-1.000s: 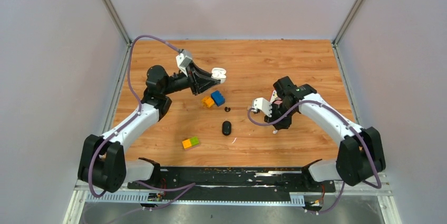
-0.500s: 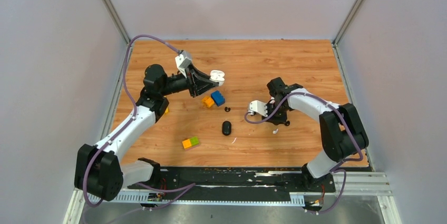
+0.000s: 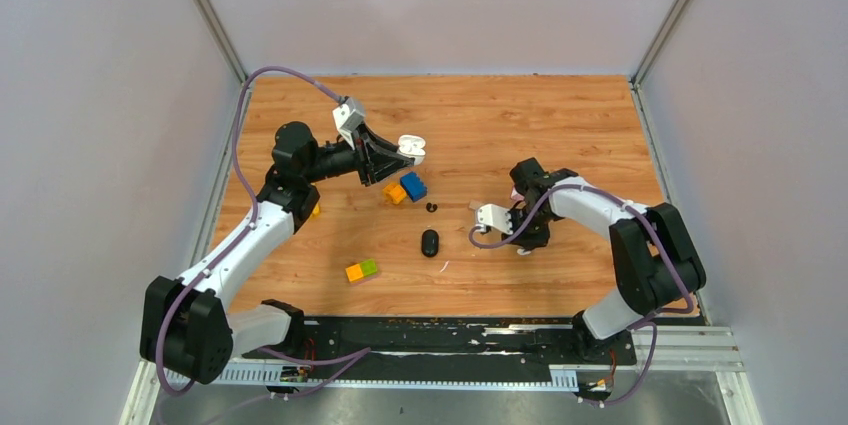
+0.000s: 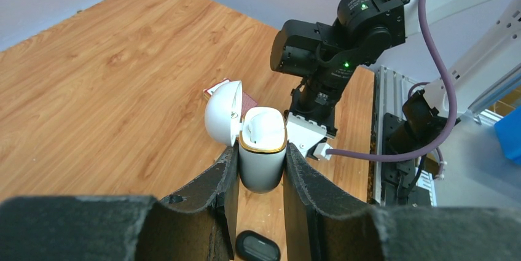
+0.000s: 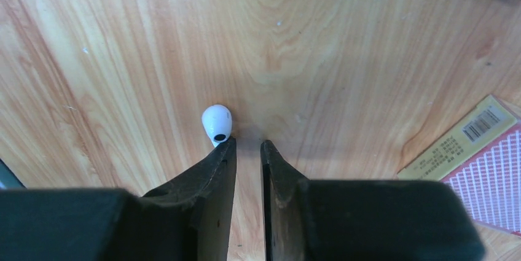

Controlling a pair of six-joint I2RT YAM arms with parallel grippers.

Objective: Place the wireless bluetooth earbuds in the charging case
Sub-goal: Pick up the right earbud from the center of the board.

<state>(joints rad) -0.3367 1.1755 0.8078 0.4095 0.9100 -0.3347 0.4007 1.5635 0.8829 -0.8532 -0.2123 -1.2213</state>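
The left end effector (image 4: 260, 161) pinches the white charging case (image 4: 263, 135), upright and with its lid open. The right end effector (image 5: 249, 145) is low over the tabletop (image 5: 307, 40), fingers slightly apart with nothing between them; one white earbud (image 5: 217, 123) lies against the outer side of one fingertip

bright, even light; soft, faint shadows on the wooden table (image 3: 560, 115); the near fingers (image 5: 184, 218) in wrist views blur.
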